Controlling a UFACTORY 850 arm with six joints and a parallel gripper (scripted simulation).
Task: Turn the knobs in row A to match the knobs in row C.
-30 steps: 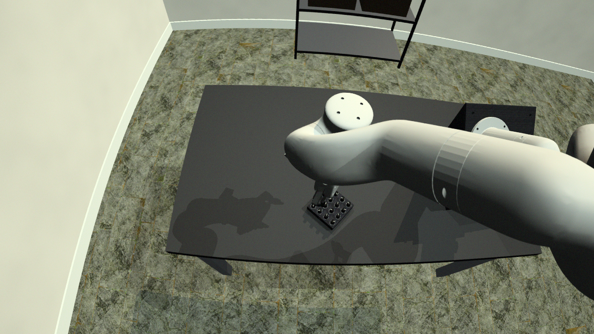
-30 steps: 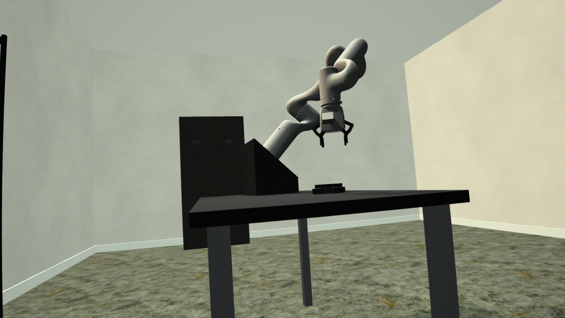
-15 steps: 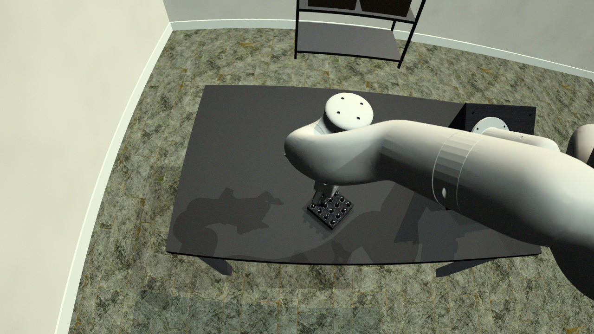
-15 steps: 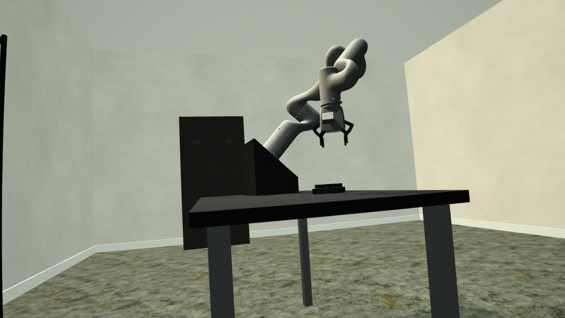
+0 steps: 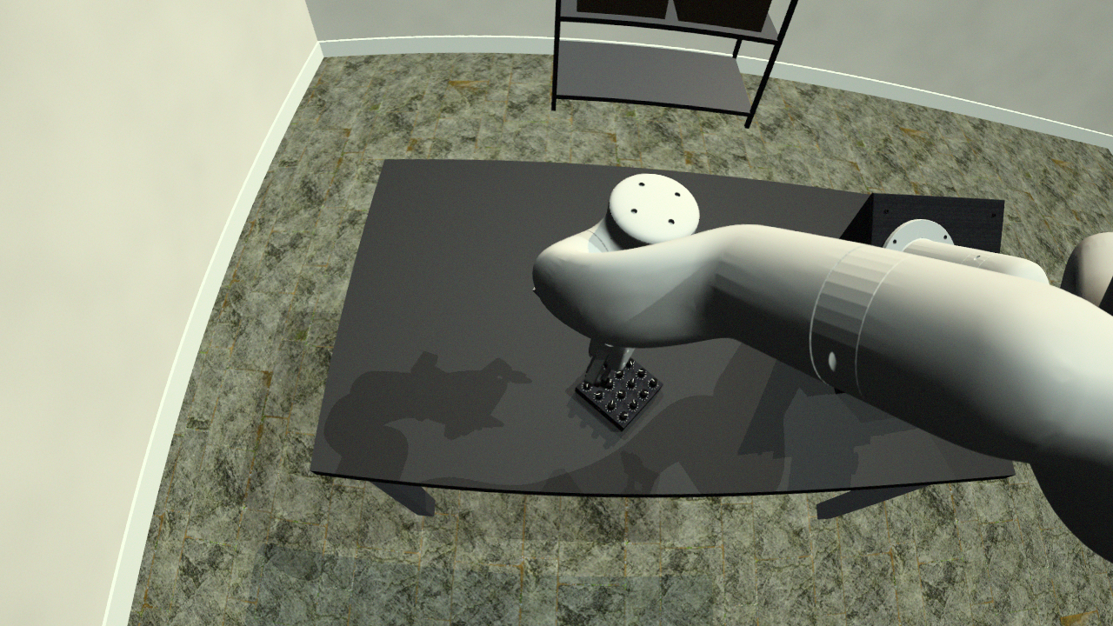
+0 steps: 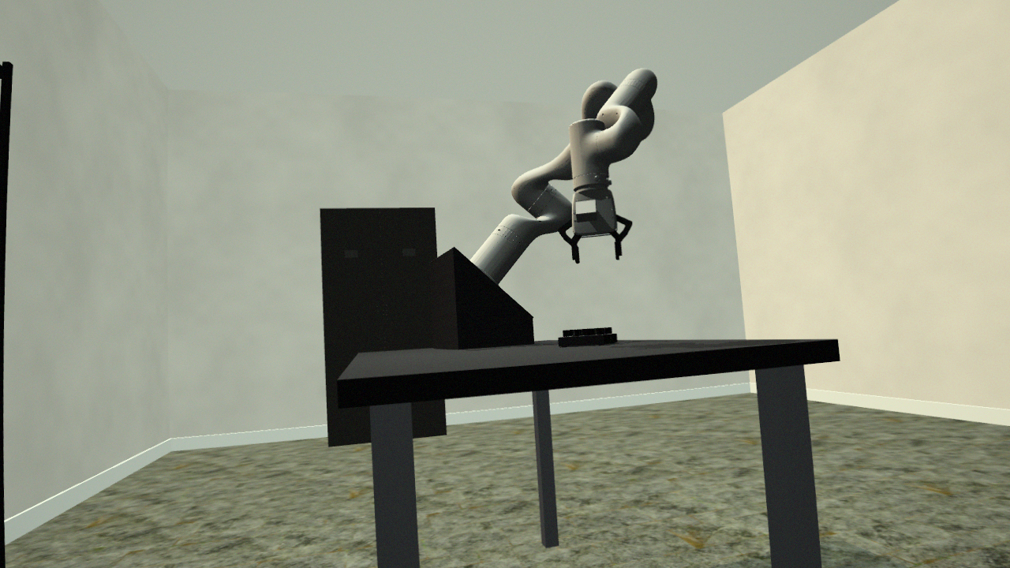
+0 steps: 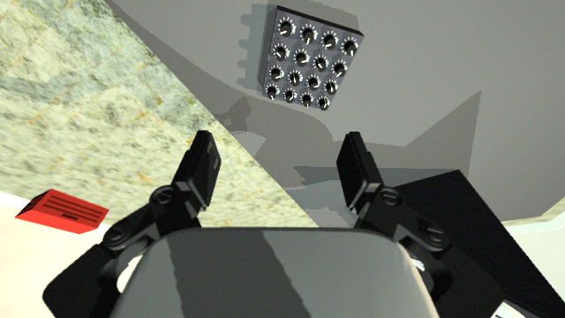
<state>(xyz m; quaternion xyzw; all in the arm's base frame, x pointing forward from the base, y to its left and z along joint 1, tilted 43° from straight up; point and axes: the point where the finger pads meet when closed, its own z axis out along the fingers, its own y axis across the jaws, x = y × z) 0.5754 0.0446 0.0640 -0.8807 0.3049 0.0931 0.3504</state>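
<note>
The knob box is a small dark square box with four rows of black knobs, each with a white line and a ring of white marks. It stands flat on the dark table. My gripper is open and empty. It hangs high above the box. In the wrist view the box sits at the top middle, far beyond the fingertips. The knob names are too small to read.
A black cabinet stands on the floor behind the table, and a black wedge-shaped block stands at the arm's base on the table. A metal shelf rack stands on the floor beyond the table. A red box lies on the floor.
</note>
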